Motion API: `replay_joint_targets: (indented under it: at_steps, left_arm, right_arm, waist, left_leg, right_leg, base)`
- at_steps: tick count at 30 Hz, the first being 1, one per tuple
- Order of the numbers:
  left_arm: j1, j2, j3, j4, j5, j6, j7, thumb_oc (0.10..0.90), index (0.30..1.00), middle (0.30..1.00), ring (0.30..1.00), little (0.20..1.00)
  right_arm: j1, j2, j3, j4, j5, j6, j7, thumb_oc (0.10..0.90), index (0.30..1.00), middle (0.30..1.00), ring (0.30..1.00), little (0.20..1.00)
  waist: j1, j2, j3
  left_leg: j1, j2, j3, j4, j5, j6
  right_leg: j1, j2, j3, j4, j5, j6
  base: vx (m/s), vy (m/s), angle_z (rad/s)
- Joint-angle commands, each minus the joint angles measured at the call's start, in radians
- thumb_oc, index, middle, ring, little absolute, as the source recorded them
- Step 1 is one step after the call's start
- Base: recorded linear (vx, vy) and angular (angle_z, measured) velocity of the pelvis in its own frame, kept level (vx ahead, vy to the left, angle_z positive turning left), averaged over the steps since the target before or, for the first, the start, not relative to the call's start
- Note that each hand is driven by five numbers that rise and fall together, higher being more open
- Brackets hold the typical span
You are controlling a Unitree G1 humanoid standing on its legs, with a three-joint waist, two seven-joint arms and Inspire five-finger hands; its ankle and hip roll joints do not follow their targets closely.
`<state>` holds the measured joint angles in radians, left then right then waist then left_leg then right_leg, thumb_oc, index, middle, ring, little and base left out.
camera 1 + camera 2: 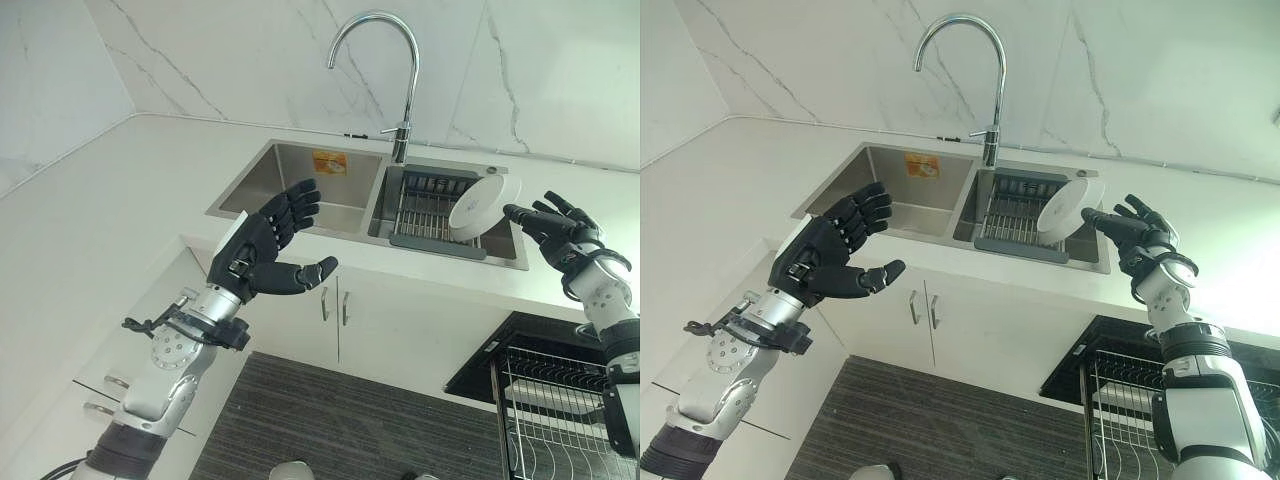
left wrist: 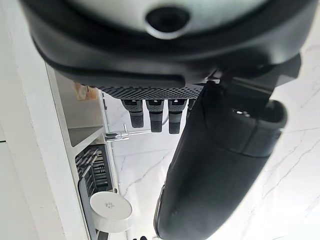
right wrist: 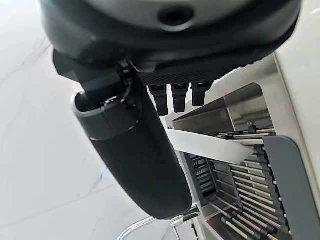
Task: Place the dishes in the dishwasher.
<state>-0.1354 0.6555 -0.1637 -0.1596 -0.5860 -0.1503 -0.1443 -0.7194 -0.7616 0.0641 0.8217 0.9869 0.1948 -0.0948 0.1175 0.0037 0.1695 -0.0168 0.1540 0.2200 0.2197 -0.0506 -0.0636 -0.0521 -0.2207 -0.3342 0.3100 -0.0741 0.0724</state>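
Note:
A white plate [image 1: 483, 205] stands on edge in the dark drying rack [image 1: 425, 208] in the sink's right basin. My right hand [image 1: 562, 238] is right beside it with straight fingers. In the right wrist view the plate's rim [image 3: 210, 146] runs between the thumb [image 3: 135, 150] and the fingers, and no grip shows. My left hand [image 1: 262, 245] hovers open and empty over the counter's front edge by the left basin. The plate [image 2: 110, 210] also shows far past it in the left wrist view.
The steel double sink [image 1: 300, 160] has a tall curved faucet [image 1: 385, 60] behind the divider. A pulled-out dishwasher rack [image 1: 560, 400] of wire tines sits low at the right. White cabinet doors [image 1: 330, 310] stand below the counter, over a dark floor.

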Motion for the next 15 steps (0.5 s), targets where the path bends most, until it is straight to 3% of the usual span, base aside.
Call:
replay_joint_targets:
  at_steps: [1,15]
  left_arm:
    - [-0.031,0.053,0.028,-0.108,-0.049,-0.073,-0.004,0.8,0.9,0.9,0.9,0.9]
    - [-0.022,0.063,0.031,-0.12,-0.046,-0.056,0.012,0.8,0.9,0.9,0.9,0.9]
  right_arm:
    - [-0.197,-0.061,0.028,-0.001,0.065,-0.087,0.023,0.8,0.9,0.9,0.9,0.9]
    - [-0.233,-0.062,0.038,0.047,0.08,-0.086,-0.005,0.8,0.9,0.9,0.9,0.9]
  waist:
    - [0.011,-0.007,-0.067]
    - [0.013,0.007,-0.072]
  left_leg:
    - [-0.014,-0.018,-0.122,0.08,-0.175,-0.05]
    - [-0.017,-0.003,-0.121,0.08,-0.163,-0.061]
  right_leg:
    - [0.05,0.034,0.014,-0.01,-0.142,0.047]
    - [0.056,0.032,0.003,-0.01,-0.15,0.04]
  base:
    - [0.01,-0.012,0.07]
    - [0.0,-0.001,0.0]
